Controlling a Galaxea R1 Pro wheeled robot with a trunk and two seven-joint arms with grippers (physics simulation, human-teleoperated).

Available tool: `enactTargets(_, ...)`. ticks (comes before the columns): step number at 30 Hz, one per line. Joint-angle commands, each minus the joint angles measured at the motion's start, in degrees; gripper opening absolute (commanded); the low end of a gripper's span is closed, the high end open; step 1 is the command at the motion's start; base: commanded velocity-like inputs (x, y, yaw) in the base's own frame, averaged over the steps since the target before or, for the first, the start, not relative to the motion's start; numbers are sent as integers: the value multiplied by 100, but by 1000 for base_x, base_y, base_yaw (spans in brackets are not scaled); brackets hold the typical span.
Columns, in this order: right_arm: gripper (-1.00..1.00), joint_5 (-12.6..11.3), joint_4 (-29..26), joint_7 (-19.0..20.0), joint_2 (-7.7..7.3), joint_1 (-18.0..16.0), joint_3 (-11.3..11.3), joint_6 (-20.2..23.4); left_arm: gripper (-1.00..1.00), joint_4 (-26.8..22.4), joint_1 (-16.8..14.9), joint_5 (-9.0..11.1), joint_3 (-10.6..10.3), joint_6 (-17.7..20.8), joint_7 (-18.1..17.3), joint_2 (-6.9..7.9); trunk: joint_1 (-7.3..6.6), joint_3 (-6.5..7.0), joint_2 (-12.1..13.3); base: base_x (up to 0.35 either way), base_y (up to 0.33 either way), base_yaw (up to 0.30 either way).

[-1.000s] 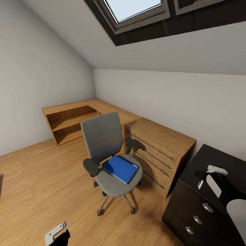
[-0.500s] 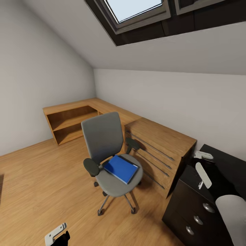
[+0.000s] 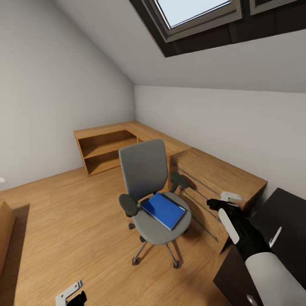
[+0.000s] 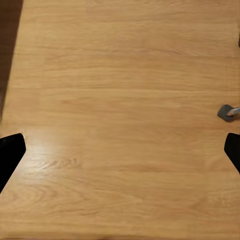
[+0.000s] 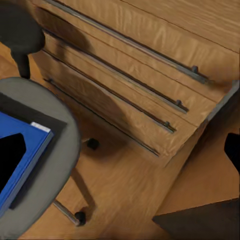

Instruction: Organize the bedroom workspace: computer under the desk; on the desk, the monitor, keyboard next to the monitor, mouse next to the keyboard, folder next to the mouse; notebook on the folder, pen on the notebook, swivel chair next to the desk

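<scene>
Left gripper (image 3: 70, 294): nearest, low over bare wood floor (image 4: 120, 100). Fingers spread wide, nothing between them; a chair castor at the edge of its wrist view.

Right gripper (image 3: 223, 203): raised on its arm, between desk and chair, in front of the chest. Fingertips sit far apart at the edges of its wrist view, so open and empty.

Desk (image 3: 289, 221): glossy black corner, close at the robot's right.

Chair (image 3: 146, 174): grey seat and tall back, black armrests, chrome star base on castors. Stands on the floor just beside the chest, apart from the desk.

Folder (image 3: 164, 210): bright blue, white page edges, lying flat on the chair seat, slightly askew. In the right wrist view (image 5: 20, 155) its corner reaches toward the seat rim.

Chest (image 3: 216, 178): wooden, long rail handles, behind the chair.

Shelf unit (image 3: 106, 146): wooden, low, in the far corner under the sloped ceiling.

Step in hand, as judged: fetching the folder from the chair. Next move calls for bringing the open right gripper down over a folder edge at the seat rim, closing on it, then carrying it to the desk.
</scene>
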Motion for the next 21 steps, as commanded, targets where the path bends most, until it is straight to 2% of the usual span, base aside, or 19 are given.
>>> enactTargets(1, 100, -7, -2, -105, 45, 2, 88, 14, 100, -3, -7, 58, -33, -44, 34, 8, 0, -6, -4, 0, 0, 276)
enactTargets(7, 100, 235, 68, -359, 369, 79, 455, -6, 100, 1, -7, 61, -37, -41, 36, 7, 0, -6, -4, 0, 0, 276)
enactTargets(11, 100, 396, 94, -441, 474, 124, 596, -15, 100, 4, -7, 65, -37, -39, 33, 7, 0, -7, -4, 0, 0, 250)
enactTargets(21, 100, 478, 106, -452, 521, 152, 662, -26, 100, 306, -7, 51, -91, -32, 24, -32, 0, -9, -4, 22, 0, 56)
